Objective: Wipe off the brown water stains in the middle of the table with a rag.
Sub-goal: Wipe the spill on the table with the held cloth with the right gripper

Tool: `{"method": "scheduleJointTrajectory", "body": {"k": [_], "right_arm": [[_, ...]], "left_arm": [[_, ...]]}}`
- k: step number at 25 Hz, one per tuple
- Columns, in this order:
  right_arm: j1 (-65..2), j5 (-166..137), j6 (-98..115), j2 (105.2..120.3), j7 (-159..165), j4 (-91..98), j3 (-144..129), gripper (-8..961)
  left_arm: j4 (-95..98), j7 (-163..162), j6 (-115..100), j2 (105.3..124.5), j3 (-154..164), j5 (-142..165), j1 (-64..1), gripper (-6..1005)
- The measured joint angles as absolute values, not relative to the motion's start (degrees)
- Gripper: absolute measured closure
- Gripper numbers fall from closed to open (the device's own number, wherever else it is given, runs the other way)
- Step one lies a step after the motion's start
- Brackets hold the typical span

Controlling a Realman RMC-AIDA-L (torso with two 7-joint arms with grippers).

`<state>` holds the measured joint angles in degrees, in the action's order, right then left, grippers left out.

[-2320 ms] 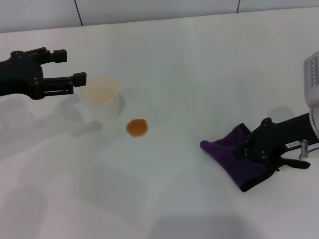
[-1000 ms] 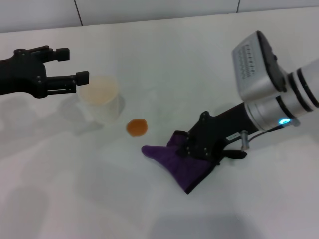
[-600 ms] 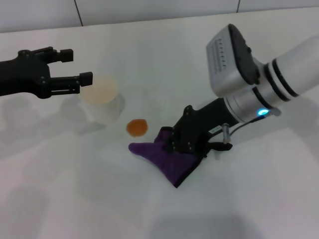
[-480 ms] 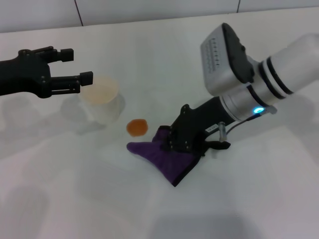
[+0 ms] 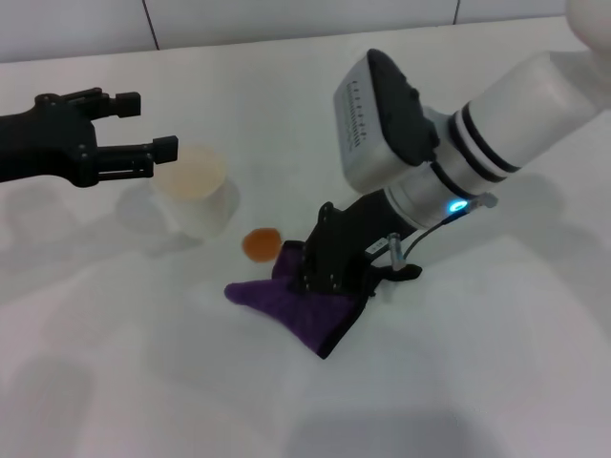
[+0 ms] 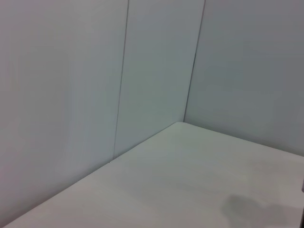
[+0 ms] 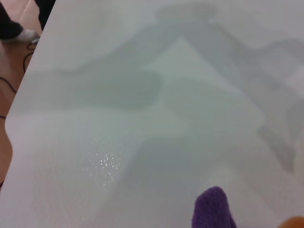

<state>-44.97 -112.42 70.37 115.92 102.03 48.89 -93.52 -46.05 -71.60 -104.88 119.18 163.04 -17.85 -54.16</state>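
The brown water stain is a small round orange-brown blot on the white table. The dark purple rag lies on the table just right of and in front of the stain, its near edge almost touching it. My right gripper is shut on the rag and presses it to the tabletop. In the right wrist view the rag's purple tip and a sliver of the stain show. My left gripper is open and empty, held above the table at the far left.
A pale translucent cup with a beige rim stands just left of and behind the stain, under the left gripper's fingertips. The left wrist view shows only grey wall panels and bare tabletop.
My right arm has swept left across the table, dragging the rag from the right side up beside the stain. The left gripper has stayed almost still by the cup.
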Motion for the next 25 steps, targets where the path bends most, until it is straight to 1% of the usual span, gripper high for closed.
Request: {"method": "scheduleJointTrajectory", "body": {"k": [10,25], "right_arm": [[-46.9,-112.2,67.0,116.08,103.9,48.8,-96.6,900],[-46.9,-112.7,60.1,116.07,107.3,48.9,-98.8,900]], "left_arm": [[-46.0,-71.6,-104.8,119.26,163.0,-18.0,-54.4,138],[-46.0,-71.6,-104.7,119.27,163.0,-17.9,-54.6,138]]}}
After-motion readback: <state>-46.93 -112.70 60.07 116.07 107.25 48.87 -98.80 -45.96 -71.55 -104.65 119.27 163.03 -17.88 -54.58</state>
